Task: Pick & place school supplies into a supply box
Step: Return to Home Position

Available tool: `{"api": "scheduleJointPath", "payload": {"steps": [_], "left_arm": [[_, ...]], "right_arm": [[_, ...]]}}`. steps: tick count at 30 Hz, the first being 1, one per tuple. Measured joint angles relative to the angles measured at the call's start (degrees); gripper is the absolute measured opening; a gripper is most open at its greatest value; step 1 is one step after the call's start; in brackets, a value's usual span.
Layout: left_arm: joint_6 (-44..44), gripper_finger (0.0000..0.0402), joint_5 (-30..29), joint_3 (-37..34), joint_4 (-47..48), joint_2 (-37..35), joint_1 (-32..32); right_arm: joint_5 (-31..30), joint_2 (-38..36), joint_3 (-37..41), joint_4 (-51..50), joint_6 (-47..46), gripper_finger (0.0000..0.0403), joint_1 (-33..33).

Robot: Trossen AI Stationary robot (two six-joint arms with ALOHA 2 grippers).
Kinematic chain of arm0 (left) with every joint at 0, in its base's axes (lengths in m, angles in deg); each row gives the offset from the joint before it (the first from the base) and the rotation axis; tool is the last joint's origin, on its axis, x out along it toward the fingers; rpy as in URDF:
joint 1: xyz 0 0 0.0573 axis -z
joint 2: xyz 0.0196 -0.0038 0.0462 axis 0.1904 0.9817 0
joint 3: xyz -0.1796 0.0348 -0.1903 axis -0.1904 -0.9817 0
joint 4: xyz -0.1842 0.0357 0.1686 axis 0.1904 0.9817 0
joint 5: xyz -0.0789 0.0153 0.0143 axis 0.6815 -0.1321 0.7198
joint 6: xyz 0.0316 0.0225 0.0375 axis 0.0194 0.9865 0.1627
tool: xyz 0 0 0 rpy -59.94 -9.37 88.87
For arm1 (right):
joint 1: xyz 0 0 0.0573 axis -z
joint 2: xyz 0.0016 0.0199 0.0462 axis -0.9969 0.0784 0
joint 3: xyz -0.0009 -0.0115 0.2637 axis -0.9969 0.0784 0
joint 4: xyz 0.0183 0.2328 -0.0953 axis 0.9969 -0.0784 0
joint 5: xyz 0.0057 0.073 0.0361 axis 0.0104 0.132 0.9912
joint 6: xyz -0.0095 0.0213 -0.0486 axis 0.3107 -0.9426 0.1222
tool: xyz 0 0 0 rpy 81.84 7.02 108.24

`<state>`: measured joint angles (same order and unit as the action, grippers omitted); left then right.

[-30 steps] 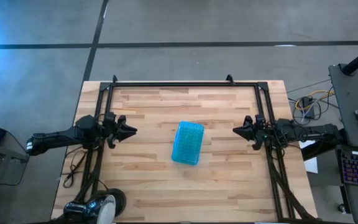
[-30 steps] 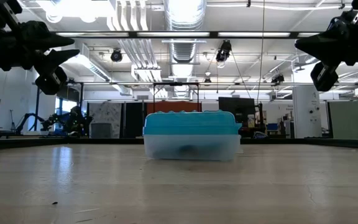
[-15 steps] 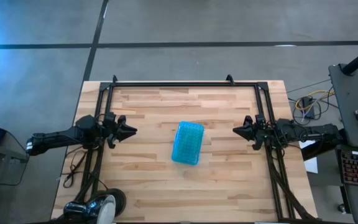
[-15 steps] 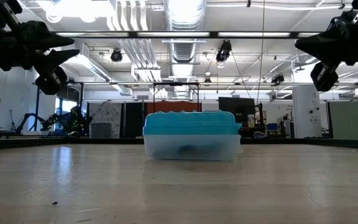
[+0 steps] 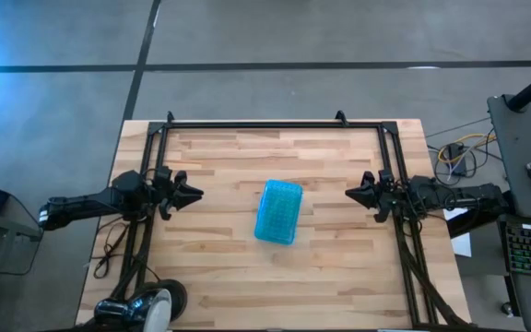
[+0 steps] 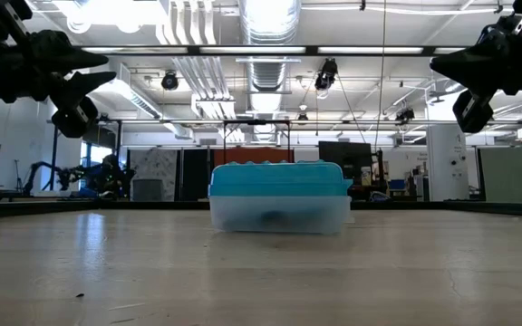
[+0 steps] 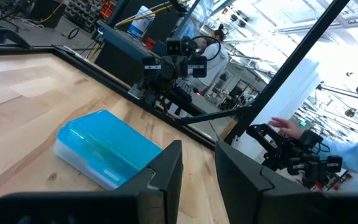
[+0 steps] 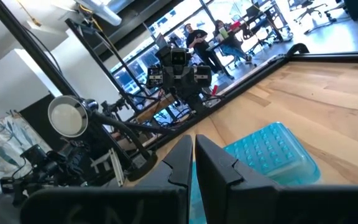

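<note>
Your supply box (image 5: 277, 211) lies at the centre of the high view on the wooden table (image 5: 229, 267). Its long side runs roughly top to bottom of the frame, leaning slightly. The lid is down. It is translucent teal-blue, with rows of small raised bumps across its top, and it slightly overhangs a clear, frosted base. In the low view, also mid-frame, you can make out a dark blur through the base wall, but not what it is.

Your left gripper (image 5: 197, 194) hangs at the left-centre of the high view, above the table's left edge, pointing towards the box and well apart from it. In its wrist view the fingers (image 7: 166, 174) stand only a narrow gap apart, with nothing between them.

Your right gripper (image 5: 348, 193) mirrors it at the right-centre of the high view, also well clear of the box. Its fingers (image 8: 179, 162) are drawn together until they all but touch, and they hold nothing.
</note>
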<state>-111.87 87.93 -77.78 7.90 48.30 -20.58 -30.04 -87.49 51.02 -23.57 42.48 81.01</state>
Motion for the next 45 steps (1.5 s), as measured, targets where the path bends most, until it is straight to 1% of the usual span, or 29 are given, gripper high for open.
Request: {"api": "scheduleJointPath", "payload": {"steps": [45], "left_arm": [[0.0, 0.0080, 0.0, 0.0, 0.1, 0.1, 0.0]], "right_arm": [[0.0, 0.9, 0.0, 0.0, 0.0, 0.0013, 0.0]]}}
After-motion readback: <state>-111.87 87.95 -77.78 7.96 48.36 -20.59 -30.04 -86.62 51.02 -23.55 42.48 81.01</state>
